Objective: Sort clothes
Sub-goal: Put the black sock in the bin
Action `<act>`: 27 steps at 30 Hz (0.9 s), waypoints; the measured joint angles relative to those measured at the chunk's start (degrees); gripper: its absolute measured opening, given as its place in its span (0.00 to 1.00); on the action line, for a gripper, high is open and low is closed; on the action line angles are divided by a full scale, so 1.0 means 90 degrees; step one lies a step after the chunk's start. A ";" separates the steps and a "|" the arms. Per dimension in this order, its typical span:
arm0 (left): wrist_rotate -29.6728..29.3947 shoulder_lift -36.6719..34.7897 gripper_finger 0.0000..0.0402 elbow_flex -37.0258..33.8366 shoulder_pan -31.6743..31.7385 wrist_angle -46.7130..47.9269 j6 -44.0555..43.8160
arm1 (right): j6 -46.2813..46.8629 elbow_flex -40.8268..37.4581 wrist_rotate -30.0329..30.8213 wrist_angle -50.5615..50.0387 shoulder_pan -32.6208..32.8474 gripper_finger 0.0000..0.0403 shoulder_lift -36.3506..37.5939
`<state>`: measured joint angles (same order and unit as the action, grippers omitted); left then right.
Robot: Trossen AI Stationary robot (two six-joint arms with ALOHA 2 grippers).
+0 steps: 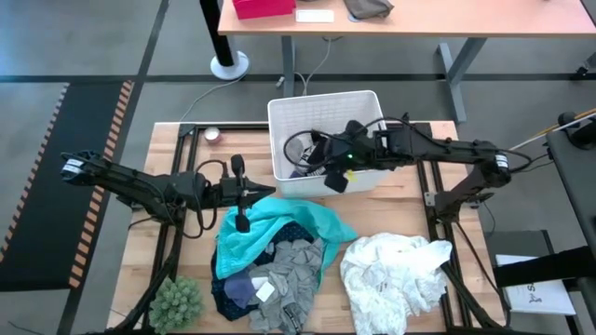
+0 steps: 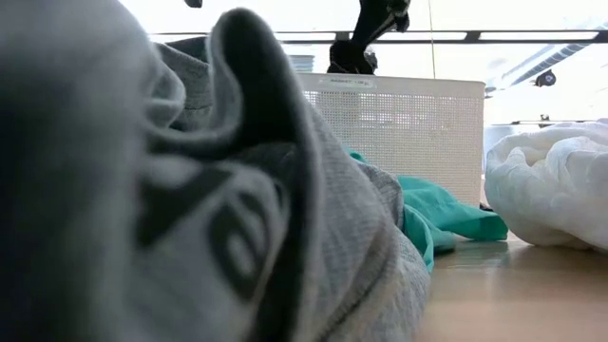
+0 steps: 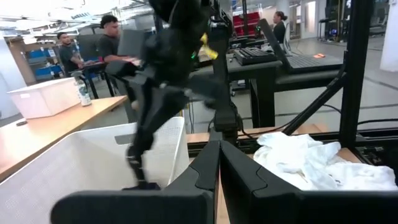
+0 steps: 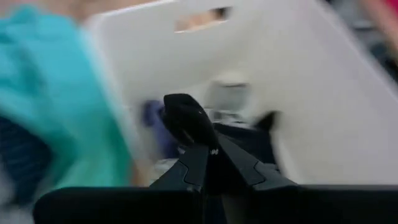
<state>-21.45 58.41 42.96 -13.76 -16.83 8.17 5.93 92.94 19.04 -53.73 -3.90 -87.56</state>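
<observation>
High view shows the right gripper [image 1: 331,156] with jaws pinched together, holding a black garment, over the white bin [image 1: 284,116]. The left gripper [image 1: 244,192], also closed but empty, hangs just above the teal garment [image 1: 279,221]. From there the clothes pile [image 1: 275,270] runs lengthwise toward the table's near edge, beside the white garment [image 1: 396,270].

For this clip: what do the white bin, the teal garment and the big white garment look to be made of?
White bin: seemingly rigid plastic, matte; its walls show a fine moulded lattice in the low view.
Teal garment: soft knit or jersey-like fabric, matte; it drapes in loose folds.
Large white garment: thin, light cloth, heavily crumpled into small creases; the exact fibre cannot be told.
</observation>
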 joint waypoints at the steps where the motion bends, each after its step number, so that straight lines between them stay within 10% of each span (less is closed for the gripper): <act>1: 0.0000 0.0000 0.00 0.0000 0.0000 0.0068 -0.0029 | -0.0002 -0.0024 -0.0283 0.0006 0.0057 0.03 0.0027; 13: 0.0003 0.0138 0.00 -0.0002 -0.0012 0.1546 -0.0920 | 0.0024 -0.1128 -0.1181 0.0021 0.1105 0.01 0.0069; 27: 0.0000 0.0143 0.00 -0.0002 -0.0012 0.1711 -0.0978 | -0.0572 -0.0535 0.1018 0.0412 0.1138 0.00 0.0366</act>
<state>-21.45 59.70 42.94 -13.87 -1.43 -0.63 0.78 88.13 28.20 -50.01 6.34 -84.26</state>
